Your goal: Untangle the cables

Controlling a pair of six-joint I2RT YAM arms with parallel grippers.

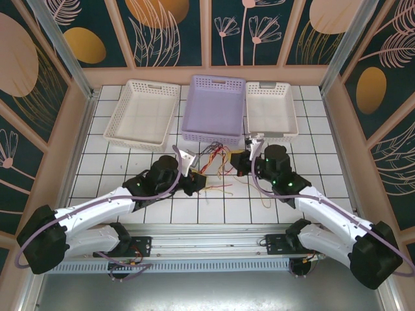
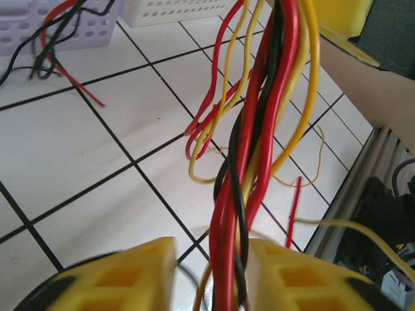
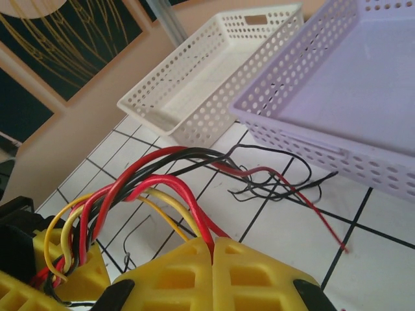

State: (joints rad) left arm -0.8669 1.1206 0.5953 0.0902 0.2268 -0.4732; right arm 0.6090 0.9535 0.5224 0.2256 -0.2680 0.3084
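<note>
The cables (image 1: 217, 163) lie in a red, yellow and black tangle on the white tiled tabletop (image 1: 110, 170), just in front of the lavender basket (image 1: 214, 103) and between the two arms. The left end effector (image 1: 194, 181) sits at the tangle's left side. In the left wrist view its yellow fingers (image 2: 139, 275) stand apart, and a twisted bundle of the cables runs up through the gap, close to the other finger. The right end effector (image 3: 213, 249) is closed, its fingers pressed together with red strands pinched in the seam. From there the wires arch over to the left. A few loose black and red ends trail along the tiles toward the lavender basket's perforated wall. A white basket (image 1: 144, 110) stands on either side of the lavender one, the right-hand one (image 1: 271, 110) just beyond the right arm's wrist.
</note>
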